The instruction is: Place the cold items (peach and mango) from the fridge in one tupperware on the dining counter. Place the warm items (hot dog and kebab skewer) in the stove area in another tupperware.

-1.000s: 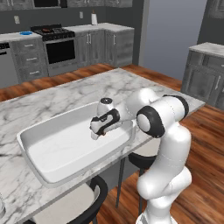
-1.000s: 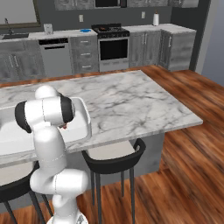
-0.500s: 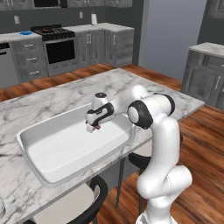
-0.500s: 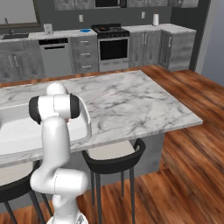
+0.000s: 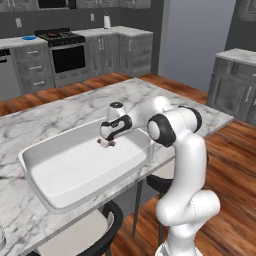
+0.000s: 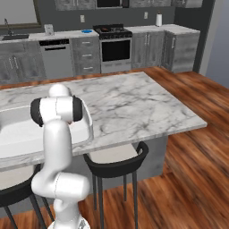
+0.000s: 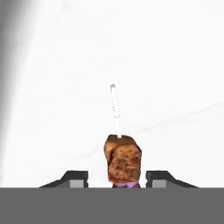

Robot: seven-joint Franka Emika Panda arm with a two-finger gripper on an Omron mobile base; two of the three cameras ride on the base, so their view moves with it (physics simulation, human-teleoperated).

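Observation:
A large white tupperware (image 5: 60, 172) lies on the marble dining counter (image 5: 75, 107); in the right base view the tupperware (image 6: 18, 134) sits left of my arm. My gripper (image 5: 106, 144) hangs low over the tub's right part. In the hand view my gripper (image 7: 117, 178) is open, and the kebab skewer (image 7: 124, 159) stands between the fingertips (image 7: 76, 177) with a gap on each side. Its white stick (image 7: 115, 107) points away over the tub's white floor. Peach, mango and hot dog are out of view.
A black stove (image 5: 62, 37) with a blue item (image 5: 29, 38) beside it stands along the back wall. A stool (image 6: 116, 156) sits at the counter's near edge below my arm, another stool (image 5: 95, 235) to the left. Grey cabinets (image 5: 240, 85) stand on the right.
My arm has swung left and reached further over the tupperware, bringing the skewer down inside it. The jaws have parted from the kebab.

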